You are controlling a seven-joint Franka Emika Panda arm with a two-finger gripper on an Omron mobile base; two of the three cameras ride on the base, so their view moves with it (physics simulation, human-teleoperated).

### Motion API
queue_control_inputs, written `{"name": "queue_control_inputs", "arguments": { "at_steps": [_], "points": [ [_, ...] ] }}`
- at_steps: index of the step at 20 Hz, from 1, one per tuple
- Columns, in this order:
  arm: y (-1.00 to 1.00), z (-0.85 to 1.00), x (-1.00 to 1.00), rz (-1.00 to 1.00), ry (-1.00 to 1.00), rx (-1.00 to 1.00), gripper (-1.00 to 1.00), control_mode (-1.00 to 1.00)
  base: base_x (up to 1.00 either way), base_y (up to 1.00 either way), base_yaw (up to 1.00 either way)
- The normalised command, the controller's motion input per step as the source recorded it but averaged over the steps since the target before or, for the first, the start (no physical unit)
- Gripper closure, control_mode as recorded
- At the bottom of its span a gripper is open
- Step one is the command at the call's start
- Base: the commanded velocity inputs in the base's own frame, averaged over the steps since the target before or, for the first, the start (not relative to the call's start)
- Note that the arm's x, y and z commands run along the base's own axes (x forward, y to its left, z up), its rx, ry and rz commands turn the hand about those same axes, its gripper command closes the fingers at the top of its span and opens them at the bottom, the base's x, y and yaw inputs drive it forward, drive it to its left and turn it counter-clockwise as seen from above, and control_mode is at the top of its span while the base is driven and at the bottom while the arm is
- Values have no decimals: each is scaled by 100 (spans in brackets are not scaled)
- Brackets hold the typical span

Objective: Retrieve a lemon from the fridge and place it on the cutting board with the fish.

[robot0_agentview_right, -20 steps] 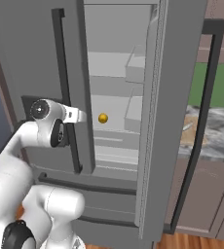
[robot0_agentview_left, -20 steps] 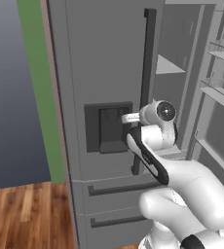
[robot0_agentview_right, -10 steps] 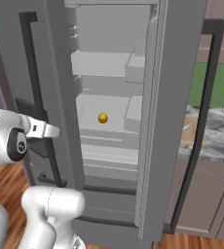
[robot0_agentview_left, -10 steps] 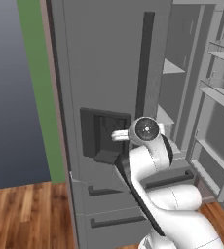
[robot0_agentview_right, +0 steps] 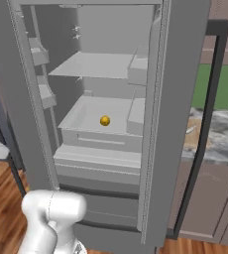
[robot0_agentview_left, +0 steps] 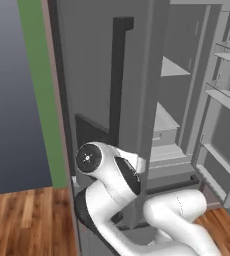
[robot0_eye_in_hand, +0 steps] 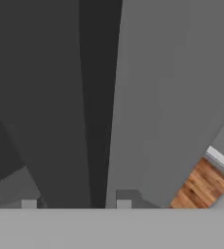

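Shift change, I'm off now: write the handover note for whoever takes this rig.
Hand: open, tips astride the left door's dark handle, not clamped on it.
Fridge: left door stands open. Lemon sits on a middle shelf inside, untouched.
Cutting board: a tan sliver on the counter right of the fridge, mostly hidden by it; the fish is too small to make out.
Done: door open.
Left: reach in, grasp the lemon, carry it to the board.

Grey fridge (robot0_agentview_right: pixel 185 99), yellow-orange lemon (robot0_agentview_right: pixel 104 120), brown wood floor (robot0_agentview_left: pixel 27 220).
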Motion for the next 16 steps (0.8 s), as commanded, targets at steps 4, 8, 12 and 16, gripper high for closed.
{"name": "queue_control_inputs", "arguments": {
  "at_steps": [4, 8, 12, 16],
  "points": [
    [14, 0, -3, -12, 0, 0, -100, -100, 0, 0, 0],
    [22, -1, -1, -6, 0, 0, -100, -100, 0, 0, 0],
    [24, 0, -14, -4, 0, 0, -100, -100, 0, 0, 0],
    [-20, 2, -76, -7, 0, -2, -100, -100, 0, 0, 0]
  ]
}}
